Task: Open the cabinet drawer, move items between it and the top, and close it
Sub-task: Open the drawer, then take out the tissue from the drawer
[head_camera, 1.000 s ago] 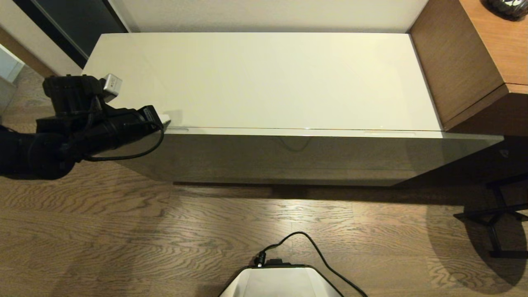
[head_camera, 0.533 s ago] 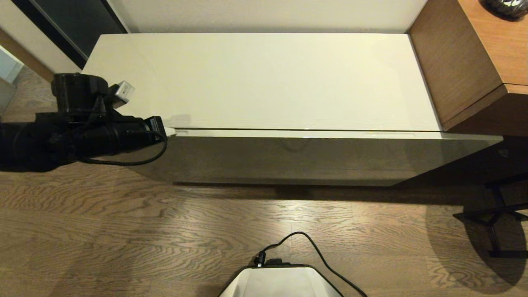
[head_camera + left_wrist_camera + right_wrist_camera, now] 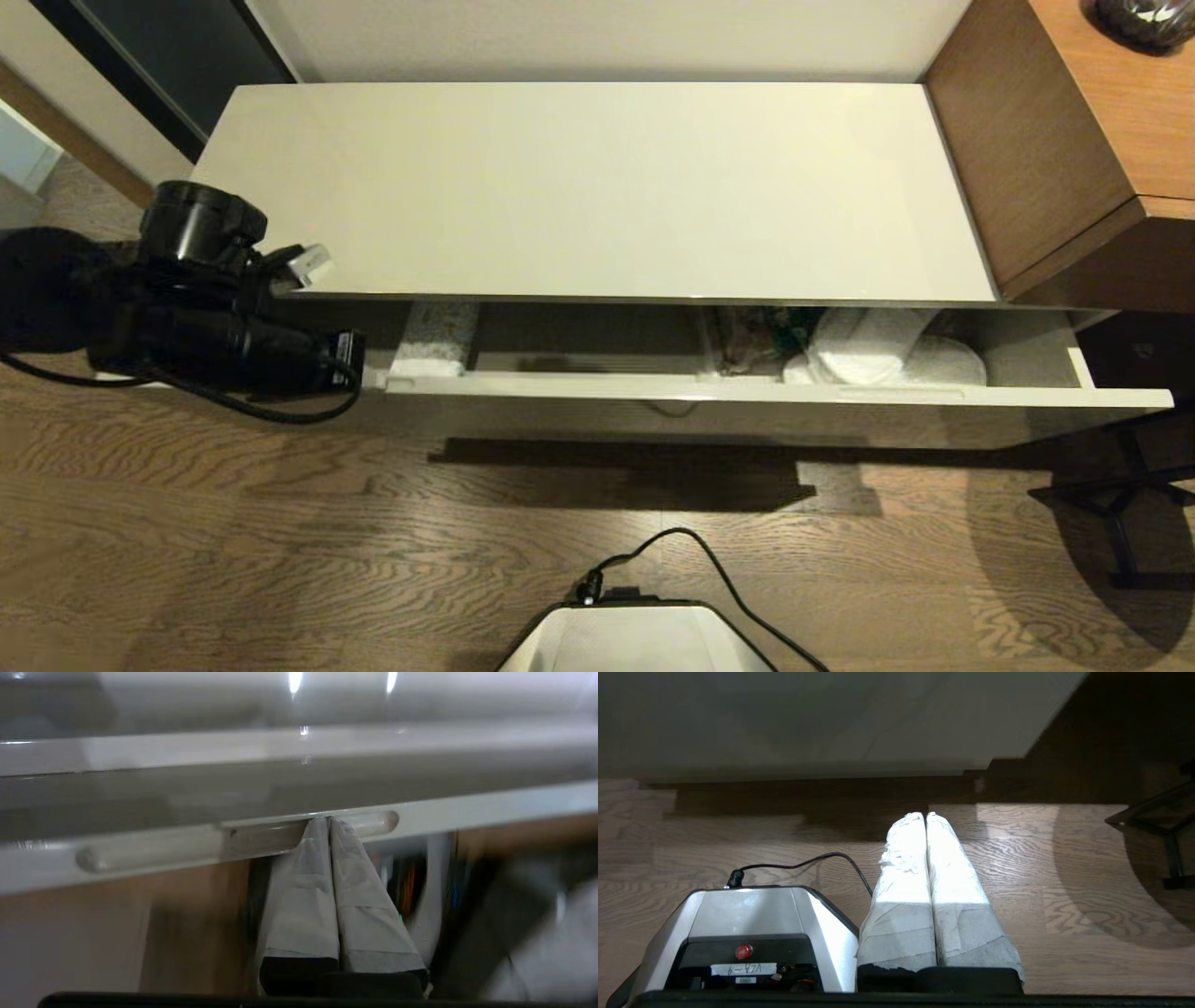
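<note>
Grained wood floor, pale wall, brown wooden desk, perhaps a dark doorway.

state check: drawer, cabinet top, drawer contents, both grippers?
cabinet drawer: partly pulled out.
top: bare.
small pack: inside the drawer, at its left end.
white slippers: inside the drawer, towards the right.
snack bag: inside the drawer, beside the slippers.
left gripper: jaws shut, tips hooked in the rim's left oval recess.
right gripper: jaws shut, empty, parked over the floor.
</note>
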Tool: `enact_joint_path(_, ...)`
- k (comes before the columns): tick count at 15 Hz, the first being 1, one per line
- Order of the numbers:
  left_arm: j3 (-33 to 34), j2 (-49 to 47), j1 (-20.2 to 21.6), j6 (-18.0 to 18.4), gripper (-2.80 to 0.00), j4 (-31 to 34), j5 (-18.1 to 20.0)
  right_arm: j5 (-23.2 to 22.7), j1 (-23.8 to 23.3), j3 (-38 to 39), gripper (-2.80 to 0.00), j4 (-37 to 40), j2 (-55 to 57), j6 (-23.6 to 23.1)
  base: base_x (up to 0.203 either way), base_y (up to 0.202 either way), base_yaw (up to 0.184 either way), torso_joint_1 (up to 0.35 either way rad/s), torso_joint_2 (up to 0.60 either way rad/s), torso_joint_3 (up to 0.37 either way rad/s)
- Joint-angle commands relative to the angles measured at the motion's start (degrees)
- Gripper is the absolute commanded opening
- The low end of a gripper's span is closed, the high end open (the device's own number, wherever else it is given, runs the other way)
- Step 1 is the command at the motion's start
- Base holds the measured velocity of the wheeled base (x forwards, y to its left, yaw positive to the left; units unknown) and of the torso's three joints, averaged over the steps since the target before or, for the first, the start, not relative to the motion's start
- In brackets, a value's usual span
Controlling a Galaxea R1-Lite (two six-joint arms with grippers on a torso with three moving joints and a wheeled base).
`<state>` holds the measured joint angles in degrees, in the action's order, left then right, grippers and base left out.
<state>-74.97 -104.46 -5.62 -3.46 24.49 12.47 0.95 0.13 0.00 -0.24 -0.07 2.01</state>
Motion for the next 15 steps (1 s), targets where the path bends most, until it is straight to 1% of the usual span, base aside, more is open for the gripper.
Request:
enact_joint_path(1, -3.6, -0.8, -0.1, 1.3, -2.80, 16.5, 1.4, 0.0, 0.0, 0.2, -2.80, 0.0, -0.8, 0.0, 0.000, 0.000, 0.000, 0.000, 0.00, 0.000)
enact_joint_path(2, -6.3, 0.1, 0.1, 1.6, -2.80, 22.8, 3.4, 0.0, 0.0, 0.2, -2.80, 0.0, -0.8, 0.0, 0.000, 0.000, 0.000, 0.000, 0.00, 0.000)
enact_joint_path(3, -9.4, 2.5, 0.8, 1.8, -2.80, 28.8, 6.3, 0.0, 0.0, 0.2, -2.80, 0.0, -0.8, 0.0, 0.000, 0.000, 0.000, 0.000, 0.00, 0.000)
enact_joint_path(4, -11.9, 5.6, 1.7, 1.8, -2.80, 33.2, 8.8, 0.0, 0.0, 0.2, -2.80, 0.0, -0.8, 0.0, 0.000, 0.000, 0.000, 0.000, 0.00, 0.000)
enact_joint_path(5, -13.9, 8.5, 2.2, 1.6, -2.80, 36.4, 10.4, 0.0, 0.0, 0.2, -2.80, 0.0, -0.8, 0.0, 0.000, 0.000, 0.000, 0.000, 0.00, 0.000)
enact_joint_path(7, -15.7, 14.9, 2.5, 0.9, -2.80, 39.9, 11.4, 0.0, 0.0, 0.2, -2.80, 0.0, -0.8, 0.0, 0.000, 0.000, 0.000, 0.001, 0.01, -0.009)
enact_joint_path(10, -18.0, 27.2, 2.8, -1.0, -2.80, 47.4, 10.7, 0.0, 0.0, 0.2, -2.80, 0.0, -0.8, 0.0, 0.000, 0.000, 0.000, 0.000, 0.00, 0.000)
enact_joint_path(12, -15.1, 37.4, 3.0, -6.2, -2.80, 49.0, 9.5, 0.0, 0.0, 0.2, -2.80, 0.0, -0.8, 0.0, 0.000, 0.000, 0.000, 0.000, 0.00, 0.000)
enact_joint_path(13, -12.4, 43.3, 3.1, -9.0, -2.80, 48.8, 9.1, 0.0, 0.0, 0.2, -2.80, 0.0, -0.8, 0.0, 0.000, 0.000, 0.000, 0.000, 0.00, 0.000)
enact_joint_path(15, -7.2, 53.2, 3.3, -12.9, -2.80, 46.1, 8.3, 0.0, 0.0, 0.2, -2.80, 0.0, -0.8, 0.0, 0.000, 0.000, 0.000, 0.000, 0.00, 0.000)
